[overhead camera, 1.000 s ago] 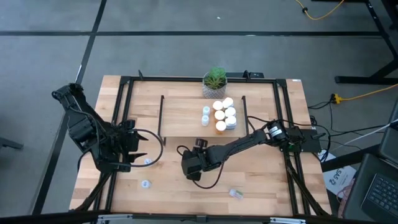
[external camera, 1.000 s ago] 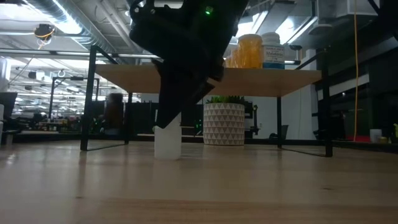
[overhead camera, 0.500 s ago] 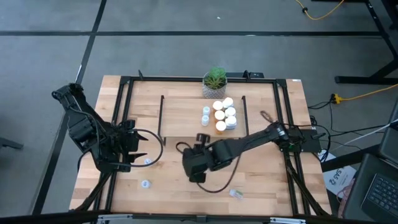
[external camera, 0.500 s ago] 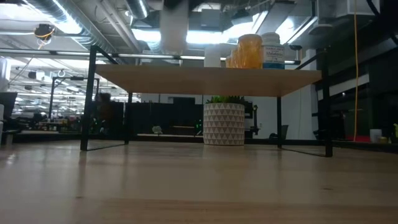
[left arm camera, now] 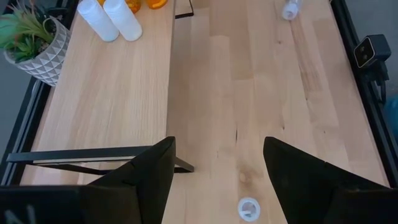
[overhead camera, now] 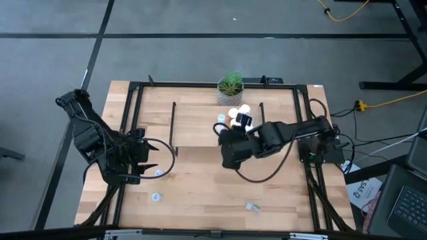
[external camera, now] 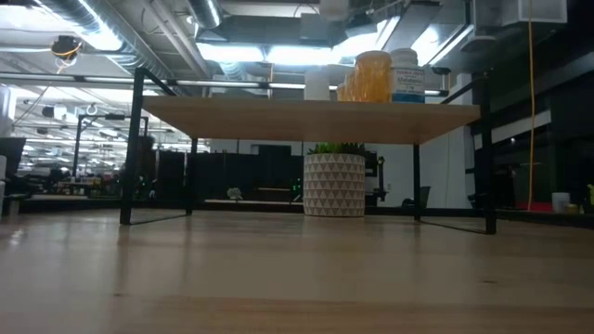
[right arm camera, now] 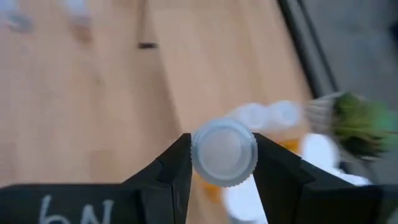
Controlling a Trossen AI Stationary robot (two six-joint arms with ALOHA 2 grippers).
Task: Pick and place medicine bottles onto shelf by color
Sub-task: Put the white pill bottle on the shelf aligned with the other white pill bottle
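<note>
Small pale clear bottle with ribbed round cap (right arm camera: pixel 224 152) is pinched between your right gripper (right arm camera: pixel 221 163) fingers, held over the low light-wood shelf (overhead camera: pixel 193 123) beside the cluster of white and orange bottles (overhead camera: pixel 239 115). Left gripper (left arm camera: pixel 214 163) is spread wide, parked over the wooden tabletop (overhead camera: pixel 193 187) at the left.

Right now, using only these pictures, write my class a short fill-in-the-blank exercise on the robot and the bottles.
1. The right claw is shut on a small pale bottle with a ribbed ____ cap.
2. That claw hangs above the low light-wood ____.
3. The left claw is ____ and holds nothing.
4. The green plant stands in a ____ patterned pot.

Missing words: white; shelf; open; white
</note>
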